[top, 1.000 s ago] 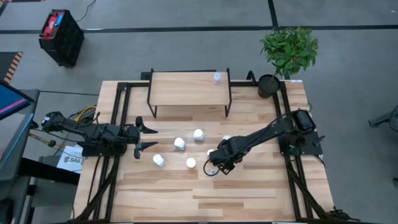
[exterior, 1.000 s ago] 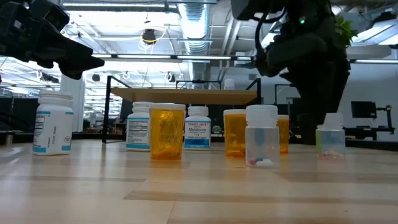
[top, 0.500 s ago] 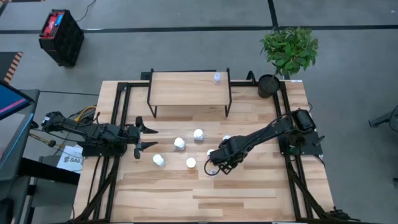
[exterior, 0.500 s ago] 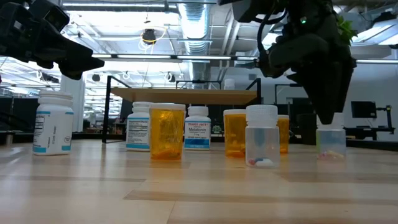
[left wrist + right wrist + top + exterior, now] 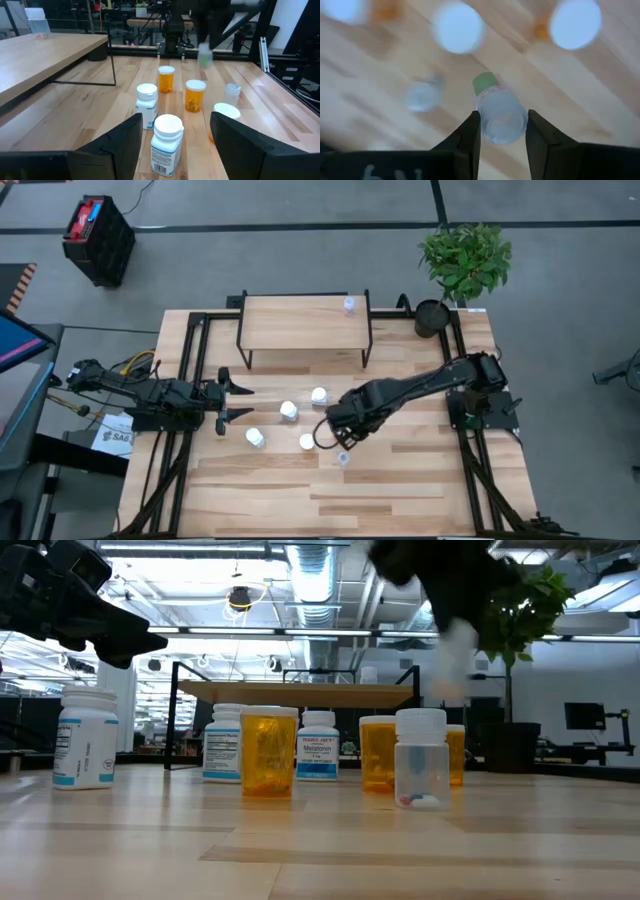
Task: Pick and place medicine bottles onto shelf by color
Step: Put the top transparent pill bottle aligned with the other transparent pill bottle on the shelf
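My right gripper [image 5: 501, 131] is shut on a clear bottle [image 5: 501, 117] above the middle of the table; it shows blurred in the low view [image 5: 455, 660]. White bottles [image 5: 85, 737] and orange bottles [image 5: 268, 750] stand on their bases on the table, and so does another clear bottle [image 5: 421, 760]. The shelf [image 5: 300, 320] stands at the far edge with one clear bottle [image 5: 349, 305] on its right end. My left gripper [image 5: 232, 402] waits open at the table's left side, level, facing the bottles. My right gripper pinches the clear bottle's top end [image 5: 487, 120] between its two fingers [image 5: 472, 135], which come from above and point down. The bottle hangs below them, lifted clear of the table and a little tilted; its greenish bottom [image 5: 485, 82] shows beyond the cap.
A potted plant [image 5: 465, 260] stands at the table's far right corner. Several bottles cluster in the middle [image 5: 288, 410], between the shelf and the near half of the table. The shelf's black legs [image 5: 368, 350] stand just beyond them.
My right gripper has risen from the table with the clear bottle and drifted a little toward the table's left. The bottle stood on the table a second ago and now hangs clear of it.
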Tool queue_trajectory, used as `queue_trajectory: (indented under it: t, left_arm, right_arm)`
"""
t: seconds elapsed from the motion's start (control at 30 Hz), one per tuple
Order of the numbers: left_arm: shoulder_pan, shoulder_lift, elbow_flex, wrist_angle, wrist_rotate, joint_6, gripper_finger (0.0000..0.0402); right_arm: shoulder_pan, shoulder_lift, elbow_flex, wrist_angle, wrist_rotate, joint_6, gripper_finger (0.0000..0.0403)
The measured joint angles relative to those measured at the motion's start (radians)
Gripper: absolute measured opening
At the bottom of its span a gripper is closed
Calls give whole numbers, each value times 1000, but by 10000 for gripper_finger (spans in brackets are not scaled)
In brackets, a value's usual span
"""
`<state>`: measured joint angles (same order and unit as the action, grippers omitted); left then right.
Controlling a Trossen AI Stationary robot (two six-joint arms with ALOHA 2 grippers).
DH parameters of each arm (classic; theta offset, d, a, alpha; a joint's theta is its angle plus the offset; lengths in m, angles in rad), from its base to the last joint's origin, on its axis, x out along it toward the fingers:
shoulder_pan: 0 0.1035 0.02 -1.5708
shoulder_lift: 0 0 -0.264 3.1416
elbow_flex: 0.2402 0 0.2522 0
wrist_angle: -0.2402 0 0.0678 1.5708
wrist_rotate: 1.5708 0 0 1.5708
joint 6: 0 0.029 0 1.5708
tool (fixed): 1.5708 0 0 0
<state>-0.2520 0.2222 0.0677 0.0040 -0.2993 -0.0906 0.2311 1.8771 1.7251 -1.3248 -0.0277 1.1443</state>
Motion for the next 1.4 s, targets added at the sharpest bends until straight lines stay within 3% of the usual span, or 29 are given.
queue_trajectory:
  t: [0.23,0.43,0.97,1.4]
  left_arm:
    - [0,0,0,-58,2,0,222]
    - [0,0,3,-138,3,0,222]
    - [0,0,3,-143,2,0,222]
    - [0,0,3,-144,2,0,222]
  right_arm:
    - [-38,0,234,-7,27,87,110]
    - [-66,0,340,-1,54,135,110]
    - [-81,0,354,37,53,244,111]
    - [-152,0,354,47,54,115,112]
